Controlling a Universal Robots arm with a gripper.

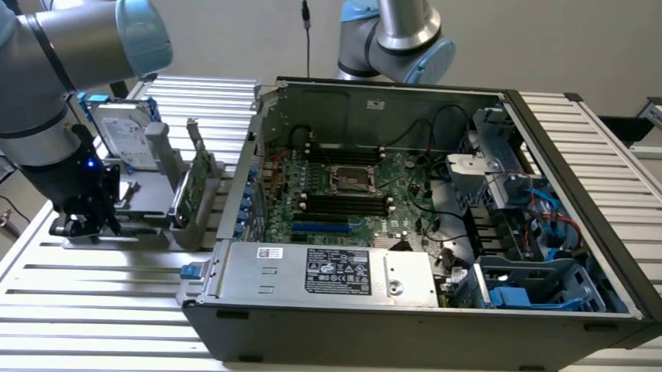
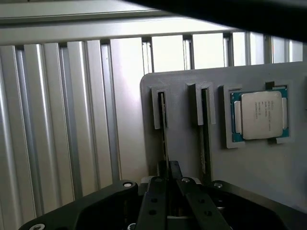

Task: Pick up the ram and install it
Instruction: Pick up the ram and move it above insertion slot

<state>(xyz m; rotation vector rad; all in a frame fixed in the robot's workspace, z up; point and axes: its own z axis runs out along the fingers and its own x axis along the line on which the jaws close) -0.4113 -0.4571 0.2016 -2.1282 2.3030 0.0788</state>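
Observation:
In the wrist view the ram (image 2: 164, 129) stands on edge in a slot of the grey holder (image 2: 268, 177), seen as a thin dark strip. My gripper (image 2: 169, 178) is down over its near end, and the two black fingers (image 2: 154, 201) converge on the strip, shut on it. A second thin stick (image 2: 205, 136) stands in the neighbouring slot. In the exterior view my gripper (image 1: 88, 223) hangs low over the holder at the exterior view's left, beside the open computer case (image 1: 414, 310). The motherboard's black memory slots (image 1: 342, 204) lie inside the case.
A processor chip (image 2: 259, 115) sits in a pocket of the holder. A silver blue-framed hard drive (image 1: 124, 136) and a taller green card (image 1: 192, 186) stand upright between my arm and the case. A second robot arm (image 1: 398, 39) stands behind the case. The table is ribbed aluminium (image 2: 57, 120).

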